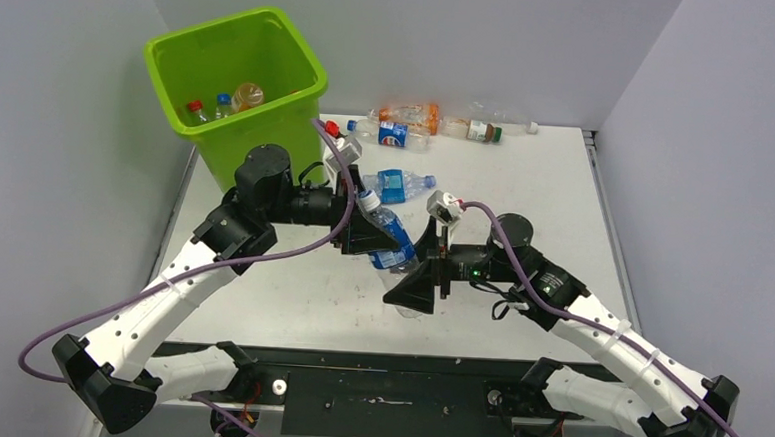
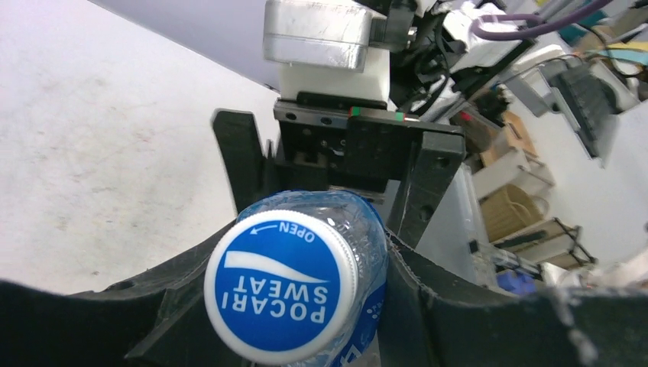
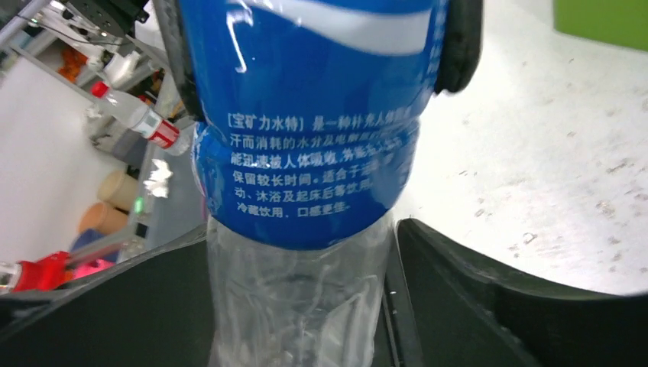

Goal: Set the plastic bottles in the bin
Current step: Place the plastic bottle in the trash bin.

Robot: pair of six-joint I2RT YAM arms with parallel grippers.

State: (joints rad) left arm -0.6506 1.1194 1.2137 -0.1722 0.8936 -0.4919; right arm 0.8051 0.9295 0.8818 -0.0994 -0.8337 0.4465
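A clear bottle with a blue label [image 1: 392, 244] hangs over the table's middle between both arms. My left gripper [image 1: 375, 230] is shut on its shoulder just below the blue Pocari Sweat cap [image 2: 281, 287], which faces the left wrist camera. My right gripper [image 3: 302, 325] is open around the bottle's clear lower end [image 3: 298, 298]. A thin gap shows at its right finger [image 3: 458, 306]. The lime-green bin [image 1: 301, 79] stands at the far left with three bottles [image 1: 248, 94] inside. Another blue-labelled bottle [image 1: 397, 185] lies just beyond the grippers.
Along the table's far edge lie an orange-labelled bottle [image 1: 409, 115], a Pepsi bottle [image 1: 393, 135] and a clear bottle with a red and green label [image 1: 483, 130]. Grey walls close the left, back and right.
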